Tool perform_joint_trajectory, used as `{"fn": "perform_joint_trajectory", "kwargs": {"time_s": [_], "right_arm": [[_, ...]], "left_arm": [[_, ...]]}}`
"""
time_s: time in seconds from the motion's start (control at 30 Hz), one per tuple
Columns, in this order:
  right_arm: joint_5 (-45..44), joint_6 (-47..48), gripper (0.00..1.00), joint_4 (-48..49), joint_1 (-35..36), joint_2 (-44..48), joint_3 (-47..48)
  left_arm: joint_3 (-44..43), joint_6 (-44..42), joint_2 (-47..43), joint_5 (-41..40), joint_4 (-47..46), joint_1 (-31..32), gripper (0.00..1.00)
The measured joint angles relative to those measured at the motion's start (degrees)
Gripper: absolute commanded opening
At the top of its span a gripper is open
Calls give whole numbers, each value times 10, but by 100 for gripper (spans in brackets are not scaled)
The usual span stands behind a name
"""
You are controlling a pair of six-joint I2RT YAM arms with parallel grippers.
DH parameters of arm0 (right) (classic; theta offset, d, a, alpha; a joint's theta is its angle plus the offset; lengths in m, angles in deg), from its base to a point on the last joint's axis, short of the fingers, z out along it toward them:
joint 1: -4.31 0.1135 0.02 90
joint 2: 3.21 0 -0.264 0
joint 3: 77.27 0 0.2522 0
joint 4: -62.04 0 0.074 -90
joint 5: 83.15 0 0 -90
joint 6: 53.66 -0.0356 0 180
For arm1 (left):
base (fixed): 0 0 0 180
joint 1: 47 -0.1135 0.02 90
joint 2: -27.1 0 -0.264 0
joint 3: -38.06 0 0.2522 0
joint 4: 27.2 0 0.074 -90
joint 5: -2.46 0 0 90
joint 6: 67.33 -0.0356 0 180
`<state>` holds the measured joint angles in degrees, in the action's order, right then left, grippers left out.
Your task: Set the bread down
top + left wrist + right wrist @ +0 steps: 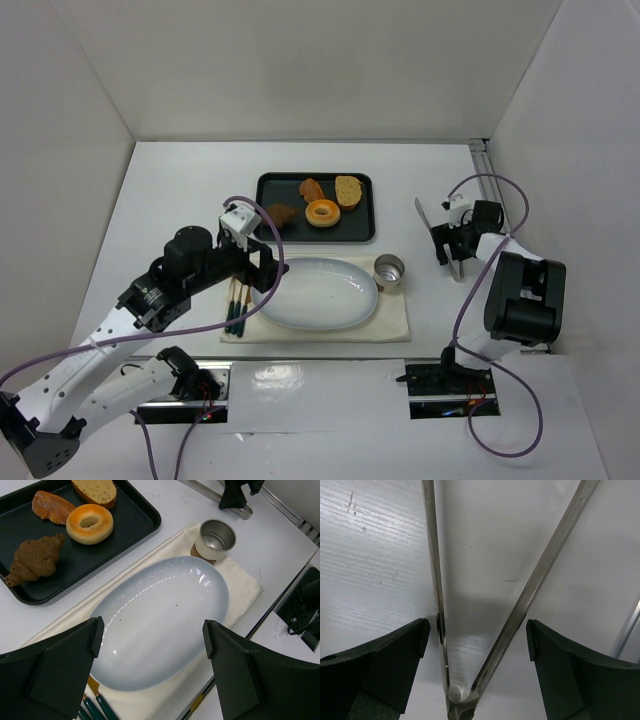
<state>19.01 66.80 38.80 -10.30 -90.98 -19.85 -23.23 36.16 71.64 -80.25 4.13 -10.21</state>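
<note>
Hovering above the left end of a pale oval plate (320,292), the left gripper (267,274) is holding its fingers spread wide. Teal-handled cutlery (237,305) is lying just left of the plate on a cream cloth (395,325). Behind the plate, a black tray (366,210) is carrying four items. A dark brown croissant (281,213) is sitting at its near left, closest to the gripper. The bread (323,212), a golden ring, is resting just right of it at mid-tray, touching an orange piece (313,188) behind, with a toast slice (348,189) farther right. A metal cup (389,270) is standing beside the plate's right end. Far right, the right gripper (477,630) is hanging with its fingers wide apart over metal tongs (535,580) lying on the table.
</note>
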Motion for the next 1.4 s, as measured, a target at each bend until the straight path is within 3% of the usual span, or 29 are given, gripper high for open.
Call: {"fn": "perform_joint_trajectory", "kwargs": {"time_s": [0.13,0.3,0.4,0.53,0.63,0.83,1.13,1.4], "right_arm": [[4,3,90,11,0,-20,3],[13,5,83,20,0,-36,14],[20,5,74,27,0,-45,19],[25,5,54,32,0,-49,21],[30,5,50,31,-1,-49,21],[38,5,49,14,-10,-30,19],[97,-21,49,-44,-12,108,51],[188,-42,59,-95,-12,181,76]], "left_arm": [[0,0,3,1,0,0,100],[0,0,3,1,0,0,100],[0,0,3,1,0,0,100],[0,0,3,1,0,0,100],[0,0,3,1,0,0,100],[1,0,3,1,0,0,100],[3,0,3,-5,0,0,100],[6,0,4,-16,0,0,100]]}}
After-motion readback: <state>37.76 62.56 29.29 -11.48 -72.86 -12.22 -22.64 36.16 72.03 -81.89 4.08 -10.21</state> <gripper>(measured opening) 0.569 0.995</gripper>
